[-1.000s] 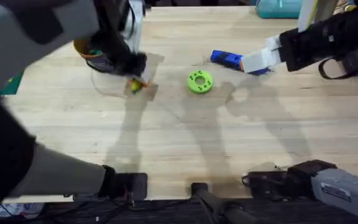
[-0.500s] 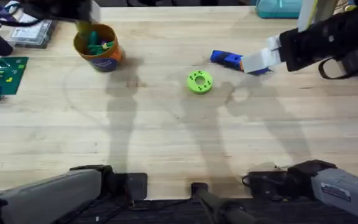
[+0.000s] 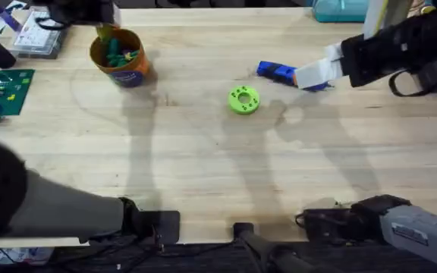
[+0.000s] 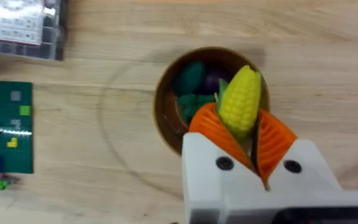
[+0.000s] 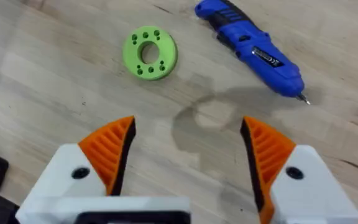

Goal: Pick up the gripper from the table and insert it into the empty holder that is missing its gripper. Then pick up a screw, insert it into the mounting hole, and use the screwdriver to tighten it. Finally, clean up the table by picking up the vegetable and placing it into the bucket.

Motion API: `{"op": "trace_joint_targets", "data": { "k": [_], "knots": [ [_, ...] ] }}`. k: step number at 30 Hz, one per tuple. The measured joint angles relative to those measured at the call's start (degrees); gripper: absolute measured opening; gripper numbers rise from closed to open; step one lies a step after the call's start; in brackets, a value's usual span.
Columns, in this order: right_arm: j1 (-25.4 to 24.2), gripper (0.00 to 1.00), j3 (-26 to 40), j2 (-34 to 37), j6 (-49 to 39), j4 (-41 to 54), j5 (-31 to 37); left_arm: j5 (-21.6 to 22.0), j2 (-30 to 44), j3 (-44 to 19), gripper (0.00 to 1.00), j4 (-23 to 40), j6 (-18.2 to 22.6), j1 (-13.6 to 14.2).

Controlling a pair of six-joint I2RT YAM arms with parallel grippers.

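Note:
My left gripper [image 4: 238, 127] is shut on the vegetable [image 4: 241, 96], a yellow toy corn cob with a green husk. It holds the cob directly above the orange bucket [image 4: 161, 115], which has green toys inside. From overhead the bucket [image 3: 118, 59] stands at the table's far left, under the blurred left arm. The blue screwdriver [image 3: 275, 72] lies at the far right of the middle, silver tip pointing right. My right gripper [image 3: 315, 76] hovers open just above it. In the right wrist view the screwdriver [image 5: 253, 50] lies beyond the open gripper [image 5: 188, 124]. The holder, the loose gripper and the screws are out of view.
A bright green disc with holes [image 3: 243, 99] lies mid-table, left of the screwdriver. A green brick baseplate [image 3: 2, 87] and a clear plastic box [image 3: 36, 34] sit at the far left edge. A teal container [image 3: 340, 9] stands at the back right.
The left arm has lifted the corn from the table right of the bucket and carried it left to above the bucket. The right arm has not moved.

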State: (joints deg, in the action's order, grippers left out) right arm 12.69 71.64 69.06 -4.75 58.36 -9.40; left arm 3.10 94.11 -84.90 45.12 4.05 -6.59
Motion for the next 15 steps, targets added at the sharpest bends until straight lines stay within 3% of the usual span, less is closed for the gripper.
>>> {"op": "trace_joint_targets", "data": {
  "k": [7,15],
  "knots": [
    [0.0,0.996,0.0,0.0,0.0,0.01,0.01,-0.31,6.83,0.0,0.025,-0.88,0.0,0.0],
    [0.0,0.995,0.0,0.0,0.0,0.01,0.03,-0.32,7.75,0.0,0.025,-0.8,0.0,0.0]
  ]
}}
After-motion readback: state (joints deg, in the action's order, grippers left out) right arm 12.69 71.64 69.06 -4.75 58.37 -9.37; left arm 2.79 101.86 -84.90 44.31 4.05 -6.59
